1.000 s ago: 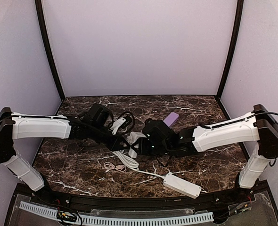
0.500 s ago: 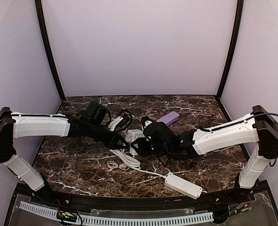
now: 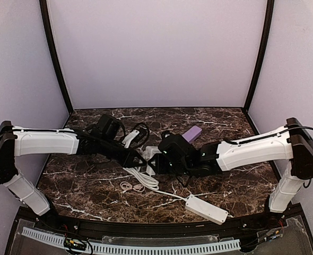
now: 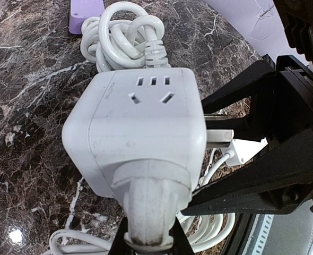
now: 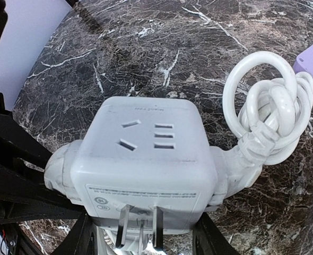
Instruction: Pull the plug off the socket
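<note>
The socket point(image 4: 140, 127), a white cube adapter, hangs between both grippers at the table's middle point(image 3: 152, 154). The plug point(image 4: 148, 204) is a white plug head seated in the cube's near face in the left wrist view. My left gripper point(image 4: 148, 241) is shut on it, one black finger on each side. My right gripper point(image 5: 146, 236) is shut on the socket point(image 5: 146, 159), with the cube's metal prongs pointing at its camera. In the right wrist view the plug point(image 5: 61, 170) sits on the cube's left side. A second plug with a coiled white cord point(image 5: 268, 111) sits on the opposite face.
A long white power strip point(image 3: 205, 209) lies near the front edge, its cord looping point(image 3: 146, 181) under the grippers. A purple block point(image 3: 191, 134) lies behind the right arm. A thin pink cable point(image 3: 129, 187) lies on the marble. Black cables point(image 3: 140, 133) sit behind the left gripper.
Both grippers and the cube have risen slightly. The plug still sits in the cube.
</note>
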`<state>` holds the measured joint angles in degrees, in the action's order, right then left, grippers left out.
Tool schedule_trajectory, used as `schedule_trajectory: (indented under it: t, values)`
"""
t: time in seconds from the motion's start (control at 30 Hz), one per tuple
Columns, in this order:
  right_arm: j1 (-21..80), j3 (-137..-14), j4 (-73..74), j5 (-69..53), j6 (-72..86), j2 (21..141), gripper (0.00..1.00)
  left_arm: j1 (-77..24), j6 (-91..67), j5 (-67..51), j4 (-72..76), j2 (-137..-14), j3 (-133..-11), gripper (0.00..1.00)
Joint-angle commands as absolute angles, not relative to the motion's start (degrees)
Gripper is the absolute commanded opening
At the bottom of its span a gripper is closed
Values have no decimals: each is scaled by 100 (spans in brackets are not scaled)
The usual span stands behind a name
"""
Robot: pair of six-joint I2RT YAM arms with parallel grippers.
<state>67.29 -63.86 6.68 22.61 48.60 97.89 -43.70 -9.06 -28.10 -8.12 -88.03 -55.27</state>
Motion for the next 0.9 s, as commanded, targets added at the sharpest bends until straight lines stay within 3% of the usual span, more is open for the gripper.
schedule_trajectory:
  t: [0.0,0.4,0.87]
  values:
    - [6362,-6610,1093,2970,5113,9668,0,-4767,-430,-3152,-816,-8390,-5688,0]
    - [6193,-6420,778,2660,5170,9325,0,-5021,-92,-2668,-1105,-8414,-5784,0]
    - [6366,-5589,-165,3027,3109,9321,0,-4770,-88,-3994,-1155,-8268,-5952,0]
